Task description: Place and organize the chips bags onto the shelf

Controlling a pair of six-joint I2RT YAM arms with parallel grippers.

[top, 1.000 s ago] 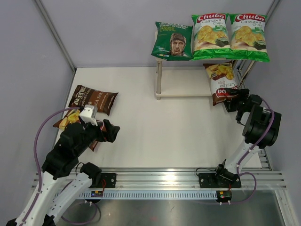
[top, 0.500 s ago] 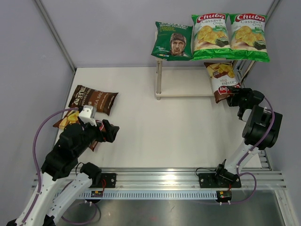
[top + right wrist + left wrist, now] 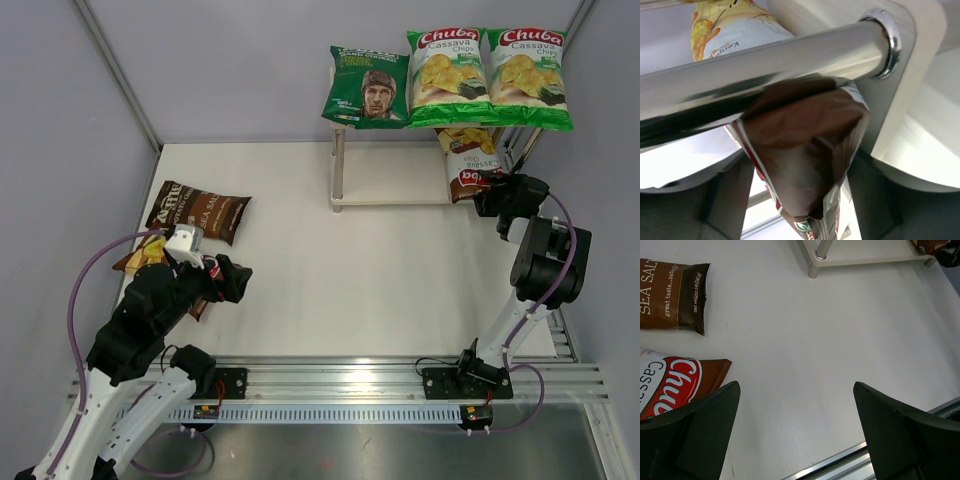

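Note:
The shelf [image 3: 385, 195] stands at the back right. On its top board lie the dark green "REAL" bag [image 3: 366, 86] and two green-white Chuba bags [image 3: 447, 75] [image 3: 527, 76]. My right gripper [image 3: 487, 190] is open around a brown Chuba bag [image 3: 467, 160] at the lower tier's right end, under the top board. In the right wrist view that bag [image 3: 800, 160] hangs between my fingers, against a silver leg [image 3: 765, 65]. My left gripper [image 3: 232, 278] is open and empty. The Sea Salt bag [image 3: 197, 210] and another brown Chuba bag [image 3: 142, 258] lie beside it on the table.
Grey walls enclose the table on three sides. A metal rail [image 3: 340, 375] runs along the near edge. The left wrist view shows the Sea Salt bag [image 3: 670, 300], the brown Chuba bag [image 3: 675, 385] and the shelf's lower board [image 3: 865, 257].
My right gripper has moved the brown Chuba bag farther back, in under the shelf's top board. The left arm has not moved.

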